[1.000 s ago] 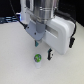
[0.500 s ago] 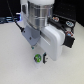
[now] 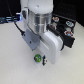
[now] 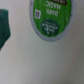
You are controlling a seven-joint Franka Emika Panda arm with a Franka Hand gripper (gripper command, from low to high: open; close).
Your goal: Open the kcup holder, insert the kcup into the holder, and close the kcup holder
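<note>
The gripper (image 3: 40,59) hangs low over the white table (image 3: 12,60), right at the kcup (image 3: 37,57), but how wide its jaws stand cannot be told: in the exterior view the big white-and-grey gripper block hides most of the fingers, and only a dark fingertip (image 3: 44,61) shows just beside the pod, on the side toward the kcup holder. Whether that fingertip touches the pod is not clear either. The kcup sits on the table in front of the kcup holder (image 3: 64,27), well apart from it and nearer the camera. The kcup holder is a black box at the far side of the table, toward the exterior view's right, with its tray (image 3: 65,24) showing round slots that carry pale-lidded pods (image 3: 55,20). In the wrist view the kcup (image 4: 51,19) fills the upper part of the picture, with its flat round lid facing straight into the camera, so the pod stands upright on the table with its axis vertical. The lid is bright green with a pale rim; it bears a small white square patch that looks like a code mark, and lines of white lettering, too blurred to read. A dark green blurred shape (image 4: 4,27) sits at the edge of the wrist view; what it is cannot be told.
</note>
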